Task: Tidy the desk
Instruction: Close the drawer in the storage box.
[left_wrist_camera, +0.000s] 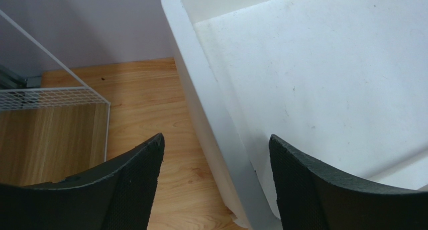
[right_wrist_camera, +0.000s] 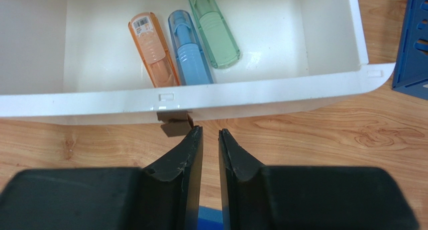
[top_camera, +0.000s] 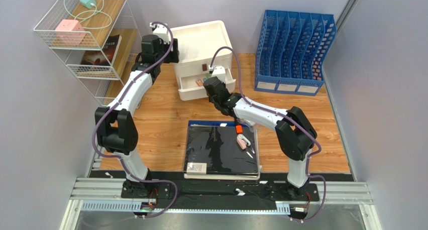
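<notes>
Desk (right_wrist_camera: 326,134) drawer (right_wrist_camera: 251,92): barcode sticker (right_wrist_camera: 140,22), orange case (right_wrist_camera: 153,51)

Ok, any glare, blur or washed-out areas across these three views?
Top view: sharp and evenly lit, with pale reflections streaking the black folder. Left wrist: the white cabinet is bright, nearly washed out; the dark fingers keep their texture. Right wrist: drawer and cases are crisp, with a soft shadow on the desk beneath.

The tabletop (top_camera: 161,109) is light orange-brown wood with plank grain. The drawer unit (top_camera: 201,39) is white, the file rack (top_camera: 294,49) blue, the folder (top_camera: 216,149) black. In the drawer (right_wrist_camera: 281,89) lie an orange case (right_wrist_camera: 153,51), a blue case (right_wrist_camera: 188,51) and a green case (right_wrist_camera: 213,31), all translucent.
</notes>
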Controlling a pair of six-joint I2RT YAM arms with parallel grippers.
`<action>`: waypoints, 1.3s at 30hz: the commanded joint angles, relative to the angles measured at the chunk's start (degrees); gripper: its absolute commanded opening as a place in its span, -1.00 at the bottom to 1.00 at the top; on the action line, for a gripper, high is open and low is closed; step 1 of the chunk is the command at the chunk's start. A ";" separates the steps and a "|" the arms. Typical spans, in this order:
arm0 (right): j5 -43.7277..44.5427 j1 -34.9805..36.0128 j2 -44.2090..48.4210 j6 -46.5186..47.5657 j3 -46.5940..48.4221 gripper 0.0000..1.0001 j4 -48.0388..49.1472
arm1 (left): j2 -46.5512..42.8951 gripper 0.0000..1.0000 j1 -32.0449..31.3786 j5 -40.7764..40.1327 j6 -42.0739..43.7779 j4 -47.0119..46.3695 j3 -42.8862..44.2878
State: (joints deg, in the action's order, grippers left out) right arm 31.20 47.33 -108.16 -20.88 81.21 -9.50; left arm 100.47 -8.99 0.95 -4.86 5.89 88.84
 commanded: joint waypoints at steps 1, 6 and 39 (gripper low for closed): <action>-0.70 -1.36 -1.61 1.28 4.48 -0.57 2.47 | 1.22 0.44 -0.58 -0.69 -0.41 2.19 2.57; -2.90 -3.47 -4.77 0.93 8.17 -0.58 2.73 | 0.17 -0.43 -0.59 0.54 0.55 1.05 0.55; -1.95 -3.30 -9.71 6.57 8.30 0.58 18.89 | 0.00 -0.95 -0.76 8.63 5.83 5.27 -3.23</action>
State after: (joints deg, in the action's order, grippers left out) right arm 27.42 42.68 -122.30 -12.58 92.68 4.14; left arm 99.96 -9.39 7.84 0.56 4.34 89.06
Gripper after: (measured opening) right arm 0.487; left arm 0.028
